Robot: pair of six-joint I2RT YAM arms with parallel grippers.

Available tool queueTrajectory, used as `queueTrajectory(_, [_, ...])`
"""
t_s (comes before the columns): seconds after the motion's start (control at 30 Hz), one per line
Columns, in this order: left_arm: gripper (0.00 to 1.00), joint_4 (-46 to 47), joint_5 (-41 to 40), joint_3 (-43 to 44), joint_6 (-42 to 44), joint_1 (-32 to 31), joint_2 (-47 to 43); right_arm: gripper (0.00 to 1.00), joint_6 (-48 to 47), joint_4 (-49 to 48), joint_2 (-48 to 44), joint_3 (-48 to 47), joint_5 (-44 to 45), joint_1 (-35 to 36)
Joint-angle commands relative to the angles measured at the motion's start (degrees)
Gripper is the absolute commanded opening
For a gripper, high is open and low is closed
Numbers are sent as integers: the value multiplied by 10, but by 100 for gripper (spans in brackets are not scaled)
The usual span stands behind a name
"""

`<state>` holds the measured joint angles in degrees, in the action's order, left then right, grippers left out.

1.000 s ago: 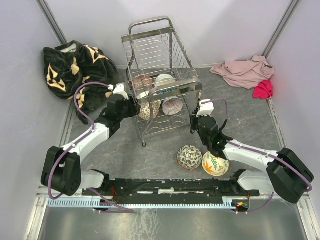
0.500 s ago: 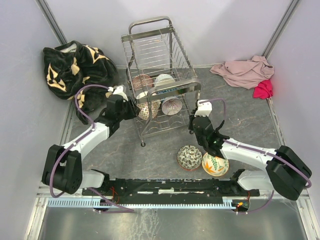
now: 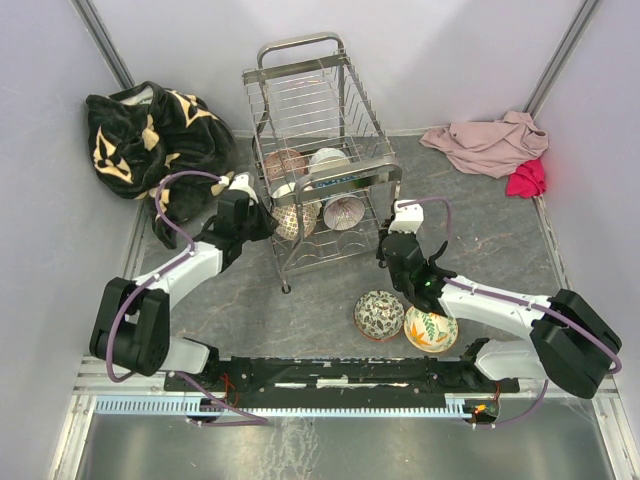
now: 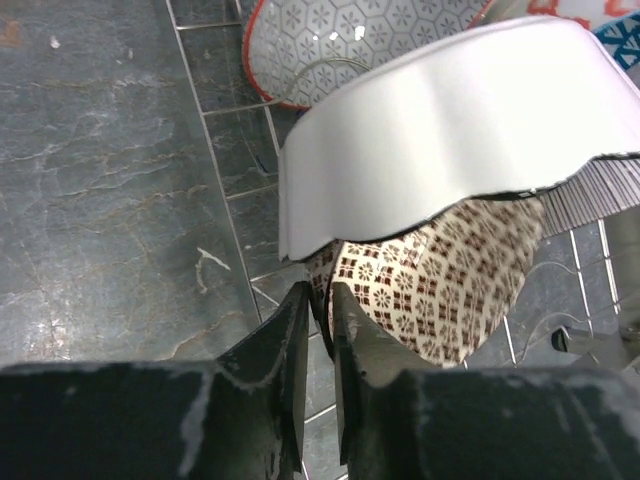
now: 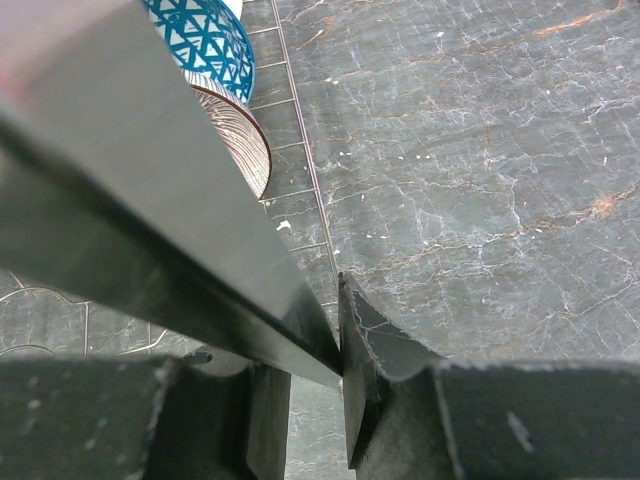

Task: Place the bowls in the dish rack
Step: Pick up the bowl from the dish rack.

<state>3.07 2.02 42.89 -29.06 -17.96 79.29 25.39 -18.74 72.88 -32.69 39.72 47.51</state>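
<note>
The chrome wire dish rack stands mid-table with several bowls on its lower tier. My left gripper reaches in from the rack's left side. In the left wrist view it is shut on the rim of a brown-patterned bowl, which lies under a white scalloped bowl. My right gripper is at the rack's right front post, and the right wrist view shows it shut on a flat rack bar. A green patterned bowl and an orange floral bowl sit on the table.
A black and cream blanket lies at the back left. A pink cloth and a red cloth lie at the back right. Grey walls close in the table on three sides. A blue triangle-patterned bowl and a ribbed bowl sit inside the rack.
My left gripper's jaws have narrowed onto the brown-patterned bowl's rim inside the rack. The right gripper has kept its hold on the rack bar, staying still.
</note>
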Motion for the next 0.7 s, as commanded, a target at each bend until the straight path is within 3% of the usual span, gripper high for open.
queueTrajectory(0.0, [11,33,-4,12,-11,3,10,0,92,31,21,-12,-70,16])
queueTrajectory(0.07, [3,32,0,14,-7,3,11,0,94,33,22,-14,-67,16])
queueTrajectory(0.43, [3,53,-7,-25,29,-9,-70,0,110,33,56,-38,-60,17])
queueTrajectory(0.67, [3,76,-85,-45,98,-76,-108,0,109,14,88,-52,-52,17])
